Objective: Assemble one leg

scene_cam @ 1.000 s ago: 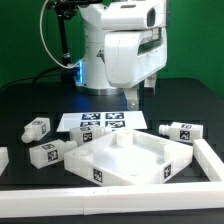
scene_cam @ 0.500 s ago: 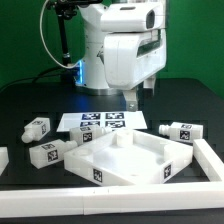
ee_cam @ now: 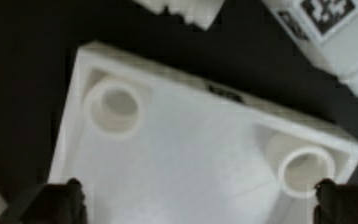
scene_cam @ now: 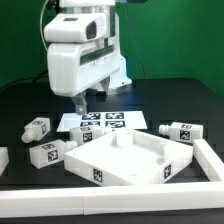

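Note:
Four small white legs with square tags lie on the black table: three at the exterior view's left, a fourth [scene_cam: 180, 131] at the right. The large flat white tray-like piece [scene_cam: 130, 160] with raised corners lies in the middle front. My gripper [scene_cam: 81, 106] hangs above the table behind the left legs, touching nothing. The blurred wrist view shows the tray-like piece [ee_cam: 194, 140] with two round sockets below my gripper [ee_cam: 208, 205], whose dark fingers [ee_cam: 60, 203] stand wide apart with nothing between them.
The marker board [scene_cam: 100, 122] lies behind the tray-like piece. A white raised border [scene_cam: 210, 160] runs along the exterior view's right and front. Another white part [scene_cam: 3, 159] shows at the left edge. The arm's white base stands at the back.
The arm has swung from above the marker board's right end toward the exterior view's left. The gripper stays open and empty. The parts on the table have not moved.

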Available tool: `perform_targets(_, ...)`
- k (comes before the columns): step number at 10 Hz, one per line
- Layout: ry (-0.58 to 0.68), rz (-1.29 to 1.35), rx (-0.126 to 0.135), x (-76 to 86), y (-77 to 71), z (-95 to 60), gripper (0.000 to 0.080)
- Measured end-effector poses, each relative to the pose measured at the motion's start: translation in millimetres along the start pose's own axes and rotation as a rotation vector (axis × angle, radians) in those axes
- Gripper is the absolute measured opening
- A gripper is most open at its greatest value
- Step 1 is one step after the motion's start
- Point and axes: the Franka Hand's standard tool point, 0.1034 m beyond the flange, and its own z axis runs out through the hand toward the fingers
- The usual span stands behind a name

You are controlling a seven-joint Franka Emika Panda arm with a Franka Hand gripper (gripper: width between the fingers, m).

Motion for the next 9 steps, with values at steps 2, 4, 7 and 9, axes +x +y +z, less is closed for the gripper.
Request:
perform_targets(2,-0.001,0.002,0.003,0.4,1.0,2.8,0.0649)
perform_targets(4,-0.001,0.002,0.004,0.1,0.7,3.4,0.0649)
perform_targets(7,-0.019,0.162,0.053,7.0,-6.6,12.5,0.0649)
perform_targets(9,-0.006,0.202,0.05,39.8,-19.0,21.2,0.0649)
